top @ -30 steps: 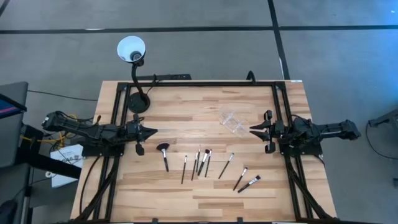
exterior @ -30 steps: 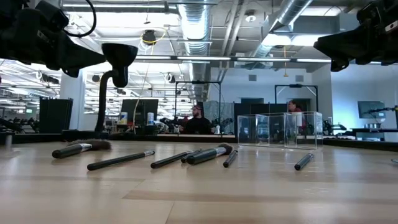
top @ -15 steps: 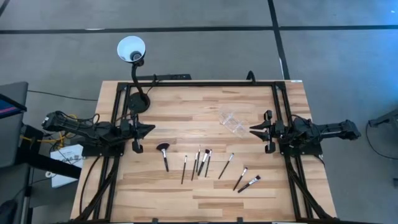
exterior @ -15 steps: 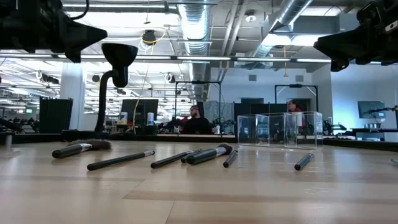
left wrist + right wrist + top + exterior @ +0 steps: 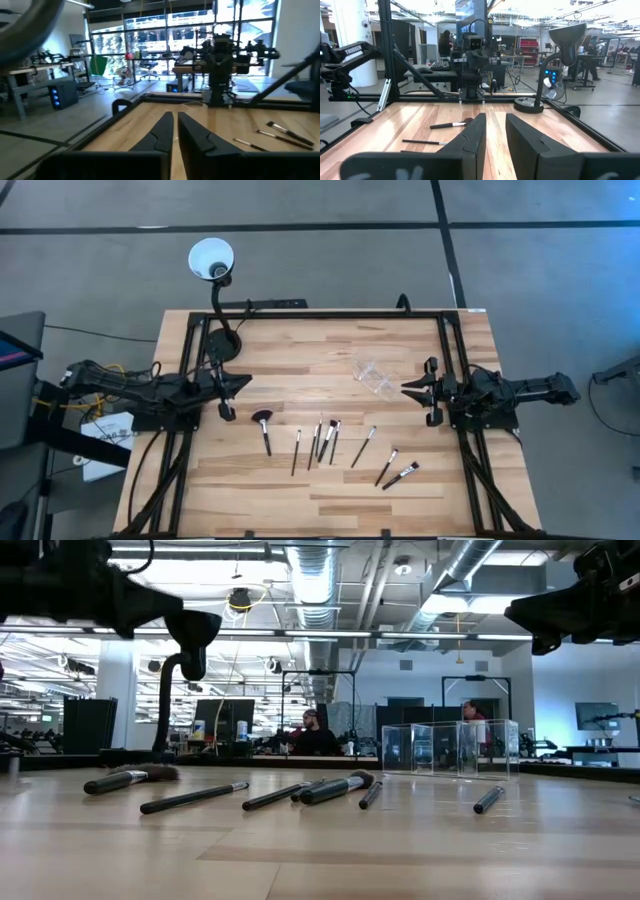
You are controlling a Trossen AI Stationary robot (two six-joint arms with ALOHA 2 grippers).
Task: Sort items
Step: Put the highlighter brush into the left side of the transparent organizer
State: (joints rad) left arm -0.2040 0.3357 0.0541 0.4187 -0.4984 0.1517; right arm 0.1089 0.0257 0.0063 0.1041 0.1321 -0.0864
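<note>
Two people [image 5: 318, 733] only at table height.

Robotics lab in open-plan industrial hall. Exposed silver ducts [image 5: 320, 580] and pipes overhead, strip lights. Wooden bench [image 5: 320, 360] in black metal frame [image 5: 300, 315], grey concrete floor [image 5: 520, 260] with dark seam lines. Beyond right tool [image 5: 492, 131]: more rigs, another arm on stand [image 5: 342, 55], monitors, desks. People seated at workstations [image 5: 315, 735] far behind bench, probably staff; detail blurred.
</note>
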